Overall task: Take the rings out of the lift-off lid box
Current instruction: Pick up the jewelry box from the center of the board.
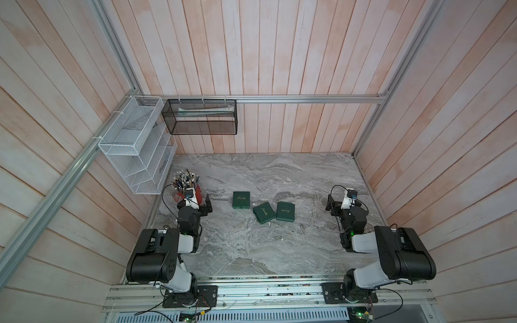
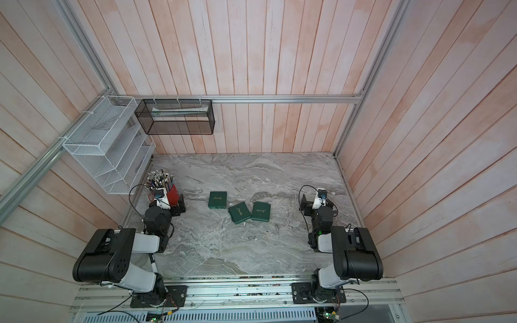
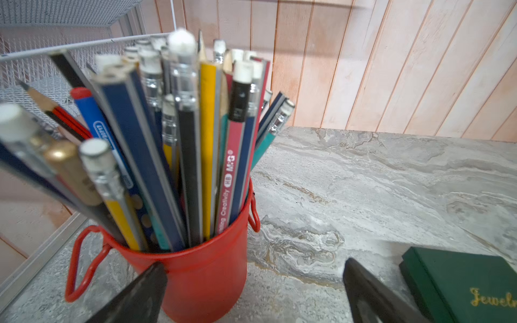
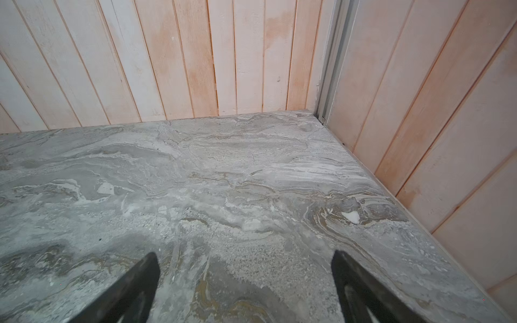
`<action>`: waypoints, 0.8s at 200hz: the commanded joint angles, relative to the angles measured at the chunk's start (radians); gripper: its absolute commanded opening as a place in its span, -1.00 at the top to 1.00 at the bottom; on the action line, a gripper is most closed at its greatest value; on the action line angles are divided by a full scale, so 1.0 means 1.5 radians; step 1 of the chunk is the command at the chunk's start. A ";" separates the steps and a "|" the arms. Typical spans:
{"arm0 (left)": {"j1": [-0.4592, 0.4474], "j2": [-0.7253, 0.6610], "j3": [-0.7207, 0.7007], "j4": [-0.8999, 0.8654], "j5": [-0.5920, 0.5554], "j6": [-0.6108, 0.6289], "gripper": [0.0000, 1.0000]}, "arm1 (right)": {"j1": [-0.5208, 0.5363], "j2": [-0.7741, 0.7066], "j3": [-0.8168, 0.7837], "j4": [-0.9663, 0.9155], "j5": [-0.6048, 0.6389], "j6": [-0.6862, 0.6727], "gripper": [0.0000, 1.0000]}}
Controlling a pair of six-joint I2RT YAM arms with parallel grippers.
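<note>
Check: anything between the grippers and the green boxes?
Nothing visible on the table: bare marble from the left gripper to the left box and from the right gripper to the right box. The pencil cup stands ahead of the left gripper, off that path. All three lids are on; no rings show.

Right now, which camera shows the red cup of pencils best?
The left wrist view: the red cup is right up close, near enough to read print on the pencils. In both top views the cup is tiny and partly hidden. The right wrist view shows table and wall, no cup.
</note>
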 commanded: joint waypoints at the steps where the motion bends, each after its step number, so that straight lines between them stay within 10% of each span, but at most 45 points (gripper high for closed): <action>1: -0.002 0.007 0.013 0.016 0.015 0.009 -1.00 | 0.000 0.007 0.012 0.008 0.009 -0.007 -0.96; 160: -0.001 0.006 0.014 0.013 0.017 0.009 -1.00 | 0.000 0.006 0.013 0.007 0.011 -0.008 -0.96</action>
